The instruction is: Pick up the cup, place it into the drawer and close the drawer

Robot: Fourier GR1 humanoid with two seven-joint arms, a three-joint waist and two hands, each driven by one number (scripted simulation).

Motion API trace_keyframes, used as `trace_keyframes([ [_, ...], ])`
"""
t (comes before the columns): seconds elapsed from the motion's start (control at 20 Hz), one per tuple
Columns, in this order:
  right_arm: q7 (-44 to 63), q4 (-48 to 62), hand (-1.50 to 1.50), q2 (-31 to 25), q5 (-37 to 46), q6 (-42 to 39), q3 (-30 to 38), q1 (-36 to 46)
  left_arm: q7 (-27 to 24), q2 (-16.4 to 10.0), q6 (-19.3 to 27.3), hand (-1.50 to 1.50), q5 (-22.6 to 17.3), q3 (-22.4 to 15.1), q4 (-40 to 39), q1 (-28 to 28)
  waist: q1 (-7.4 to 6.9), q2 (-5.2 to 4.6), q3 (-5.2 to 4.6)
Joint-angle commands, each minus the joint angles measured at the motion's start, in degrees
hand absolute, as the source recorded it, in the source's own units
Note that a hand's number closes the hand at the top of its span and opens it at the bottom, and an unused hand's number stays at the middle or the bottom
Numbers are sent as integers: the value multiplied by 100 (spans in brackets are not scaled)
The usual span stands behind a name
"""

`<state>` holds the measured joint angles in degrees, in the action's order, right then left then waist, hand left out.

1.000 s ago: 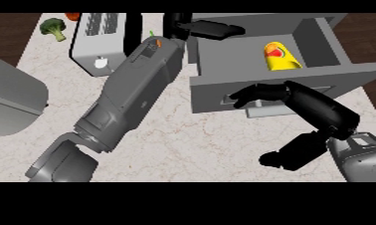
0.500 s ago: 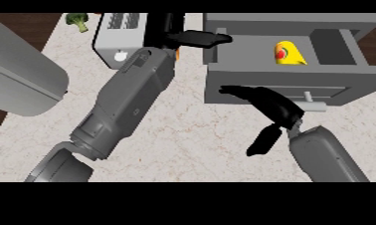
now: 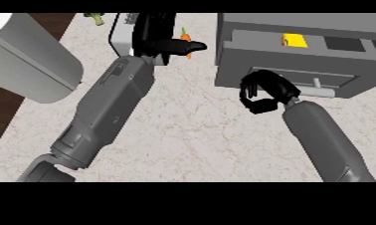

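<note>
**Inspector:** Where is the cup?

**Surveyor:** The yellow cup (image 3: 294, 40) lies inside the drawer (image 3: 242, 67), which is part open. Its front panel faces the robot.

**Inspector:** Which hand is nearer?

**Surveyor:** The right hand (image 3: 264, 93). Its fingers are curled on nothing, at the front panel and left of the handle (image 3: 317, 82). In my judgement the push runs straight away from the robot. The left hand (image 3: 163, 45) is spread over the toaster (image 3: 121, 37), beside a carrot (image 3: 186, 36).

**Inspector:** And the surface?

**Surveyor:** A marbled counter (image 3: 198, 124), with room for the arm.
</note>
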<state>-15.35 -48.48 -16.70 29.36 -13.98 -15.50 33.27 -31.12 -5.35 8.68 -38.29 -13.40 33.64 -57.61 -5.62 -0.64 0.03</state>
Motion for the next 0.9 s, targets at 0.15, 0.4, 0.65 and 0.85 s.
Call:
trace_keyframes([
  [0.15, -586, 1418, 150, -254, -297, 355, 943, 1333, 196, -342, -301, -150, -45, -29, 504, 420, -282, -80, 26],
  [0.4, -604, 1999, 150, -504, -414, 639, 1349, 1773, 221, -407, -421, -150, -54, -72, 680, 702, -400, -149, 28],
  [0.65, -478, 1972, 150, -753, -651, 376, 1572, 2020, 307, -542, -671, -150, -34, -149, 764, 822, -556, -202, 22],
  [0.85, -474, 1869, 150, -869, -817, 182, 1677, 2051, 369, -578, -781, -150, -76, -152, 884, 863, -598, -197, 21],
])
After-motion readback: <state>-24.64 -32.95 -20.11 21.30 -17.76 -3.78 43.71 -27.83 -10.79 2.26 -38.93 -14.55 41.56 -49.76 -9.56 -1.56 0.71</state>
